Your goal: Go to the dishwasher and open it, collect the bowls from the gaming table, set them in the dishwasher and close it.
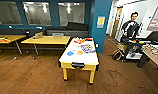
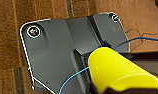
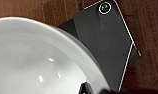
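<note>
We see the gaming table [image 1: 81, 53] ahead; our right wrist shows a white bowl [image 3: 32, 60]; fingers' state unclear.

You face a teal wall [image 1: 101, 37] with interior windows [image 1: 71, 13] reflecting ceiling lights, yellow-topped tables [image 1: 46, 40] and a dark sofa [image 1: 67, 31] beneath them, all on a brown wooden floor [image 1: 27, 75].

No text can be read; the yellow sign [image 1: 100, 21] on the blue pillar [image 1: 103, 27] is too blurred.
</note>
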`<state>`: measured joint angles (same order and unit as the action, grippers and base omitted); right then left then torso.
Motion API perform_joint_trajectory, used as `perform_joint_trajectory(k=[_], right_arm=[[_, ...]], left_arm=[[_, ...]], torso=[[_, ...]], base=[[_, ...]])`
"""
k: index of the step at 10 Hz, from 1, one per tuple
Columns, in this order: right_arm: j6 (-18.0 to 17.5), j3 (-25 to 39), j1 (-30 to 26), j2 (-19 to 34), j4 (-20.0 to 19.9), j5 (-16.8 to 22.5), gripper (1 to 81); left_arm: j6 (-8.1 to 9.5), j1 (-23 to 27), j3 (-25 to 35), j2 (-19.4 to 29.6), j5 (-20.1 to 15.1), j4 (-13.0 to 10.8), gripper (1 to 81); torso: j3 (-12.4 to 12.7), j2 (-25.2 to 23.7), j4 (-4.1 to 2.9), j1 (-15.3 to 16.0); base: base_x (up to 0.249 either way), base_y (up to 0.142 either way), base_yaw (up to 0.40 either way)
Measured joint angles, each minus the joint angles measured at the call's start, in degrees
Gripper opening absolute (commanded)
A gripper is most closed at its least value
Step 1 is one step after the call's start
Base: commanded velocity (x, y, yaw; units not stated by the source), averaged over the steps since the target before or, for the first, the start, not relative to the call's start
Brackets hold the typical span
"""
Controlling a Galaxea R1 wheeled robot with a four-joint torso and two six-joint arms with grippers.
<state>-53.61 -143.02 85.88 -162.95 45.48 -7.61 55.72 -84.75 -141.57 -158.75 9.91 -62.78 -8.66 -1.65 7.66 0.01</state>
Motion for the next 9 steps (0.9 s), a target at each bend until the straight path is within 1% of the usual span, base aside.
perform_joint_trajectory(k=[2, 6, 9], right_arm=[[-0.02, -0.04, 0.48, 0.09, 0.11, 0.2, 1.0], [0.0, -0.01, 0.63, 0.05, 0.11, 0.12, 1.0], [0.0, -0.04, 0.66, -0.2, 0.24, 0.15, 1.0]], left_arm=[[-0.02, 1.29, -0.35, -0.68, -0.07, 0.0, 1.0], [0.0, 0.3, -3.96, -2.78, -0.27, -0.02, 1.0], [0.0, 0.57, -4.16, -2.97, -0.22, -0.02, 1.0]], torso=[[0.0, 0.0, 0.0, 0.02], [0.0, 0.0, 0.0, 0.02], [0.0, 0.0, 0.0, 0.0]], base=[[0.0, 0.0, -0.396], [0.0, 0.0, -0.397], [0.0, 0.0, -0.397]])
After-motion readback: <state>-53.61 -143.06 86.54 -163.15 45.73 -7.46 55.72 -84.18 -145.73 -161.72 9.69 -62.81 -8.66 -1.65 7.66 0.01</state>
